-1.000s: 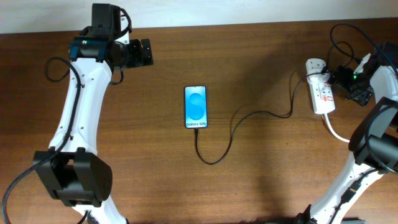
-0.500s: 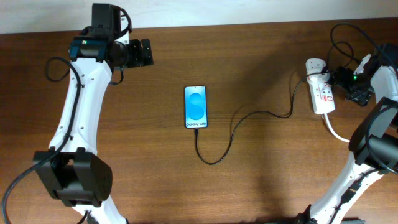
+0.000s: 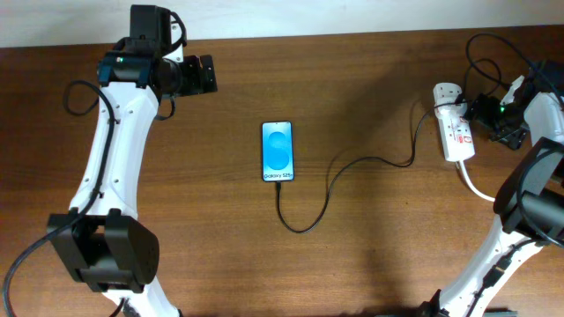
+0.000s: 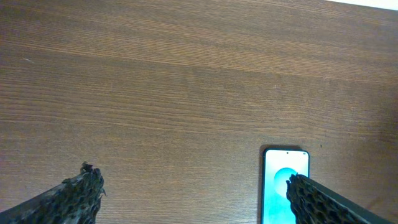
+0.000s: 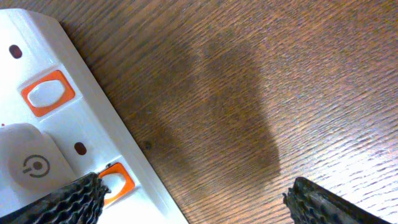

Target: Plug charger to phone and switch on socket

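Note:
The phone (image 3: 277, 151) lies flat mid-table with its blue screen up; it also shows in the left wrist view (image 4: 285, 186). The charger's thin black cable (image 3: 328, 180) meets the phone's bottom edge, loops right and ends in the white adapter (image 3: 445, 94) plugged into the socket (image 3: 456, 132), a white power strip. My right gripper (image 3: 474, 110) is open at the strip's right side. In the right wrist view (image 5: 196, 199) one finger sits over an orange switch (image 5: 117, 181) beside the adapter (image 5: 31, 165). My left gripper (image 3: 206, 75) (image 4: 193, 199) is open and empty, up and left of the phone.
The strip's thick white cord (image 3: 476, 187) runs down to the right toward my right arm. A second orange switch (image 5: 46, 93) shows farther up the strip. The table's back edge is close behind my left gripper.

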### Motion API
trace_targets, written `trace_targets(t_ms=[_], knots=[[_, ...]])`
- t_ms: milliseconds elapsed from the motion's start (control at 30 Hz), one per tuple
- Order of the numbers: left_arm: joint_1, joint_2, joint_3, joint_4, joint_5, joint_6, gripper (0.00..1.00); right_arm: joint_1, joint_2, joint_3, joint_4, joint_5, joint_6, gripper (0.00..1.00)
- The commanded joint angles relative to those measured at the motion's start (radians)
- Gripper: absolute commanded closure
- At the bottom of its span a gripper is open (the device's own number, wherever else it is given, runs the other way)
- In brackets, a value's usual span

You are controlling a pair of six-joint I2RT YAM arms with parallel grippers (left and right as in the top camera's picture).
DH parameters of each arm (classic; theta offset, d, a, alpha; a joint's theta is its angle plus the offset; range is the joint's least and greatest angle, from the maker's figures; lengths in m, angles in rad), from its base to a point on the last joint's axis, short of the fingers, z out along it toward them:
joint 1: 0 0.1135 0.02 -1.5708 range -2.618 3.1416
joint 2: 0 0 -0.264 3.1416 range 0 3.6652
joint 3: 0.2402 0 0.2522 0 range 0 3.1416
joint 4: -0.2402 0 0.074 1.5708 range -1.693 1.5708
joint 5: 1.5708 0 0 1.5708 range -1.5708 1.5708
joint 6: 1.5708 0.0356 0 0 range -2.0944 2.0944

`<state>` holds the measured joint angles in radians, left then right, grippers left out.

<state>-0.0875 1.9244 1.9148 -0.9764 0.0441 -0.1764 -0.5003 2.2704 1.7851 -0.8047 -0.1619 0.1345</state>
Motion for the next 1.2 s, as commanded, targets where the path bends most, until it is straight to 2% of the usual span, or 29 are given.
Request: trace_targets(t_ms=[0, 767, 900, 1067, 1167], knots=[[0.001, 0.007, -0.001, 0.002, -0.011, 0.01, 0.01, 0.071, 0.045, -0.013, -0.028, -0.068, -0.034, 0.02], [0.001, 0.007, -0.001, 0.002, -0.011, 0.01, 0.01, 0.088, 0.015, -0.012, -0.071, -0.1, -0.069, 0.01], [0.001, 0.007, -0.001, 0.002, -0.011, 0.01, 0.01, 0.053, -0.124, -0.012, -0.118, -0.035, -0.013, 0.02], [0.001, 0.007, -0.001, 0.002, -0.011, 0.01, 0.01, -0.002, -0.42, -0.012, -0.383, -0.014, 0.02, 0.01], [0.001, 0.007, -0.001, 0.002, -0.011, 0.01, 0.01, 0.069, -0.609, -0.013, -0.536, -0.013, -0.027, 0.01]])
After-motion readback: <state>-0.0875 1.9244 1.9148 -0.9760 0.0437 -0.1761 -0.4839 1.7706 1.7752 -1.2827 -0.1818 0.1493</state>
